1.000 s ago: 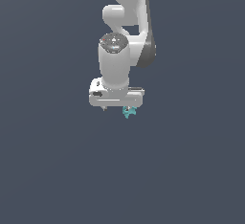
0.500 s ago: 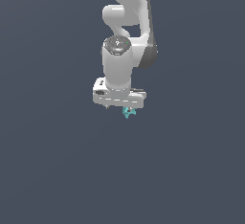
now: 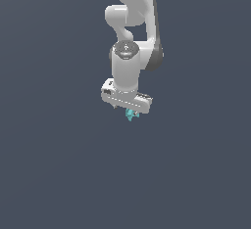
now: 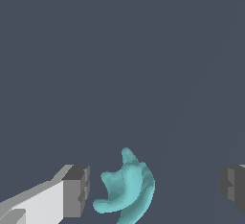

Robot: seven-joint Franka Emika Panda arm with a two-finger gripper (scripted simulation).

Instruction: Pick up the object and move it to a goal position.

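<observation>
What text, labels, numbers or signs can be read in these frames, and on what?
None: no readable text in either view.
The arm, the gripper, the teal object and the plain dark surface bear no lettering.
Small dark marks on the gripper body in the exterior view are too small to read.

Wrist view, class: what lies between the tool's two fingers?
The teal object, nearer one finger than the other, touching neither; bare floor fills the remaining gap.
</observation>
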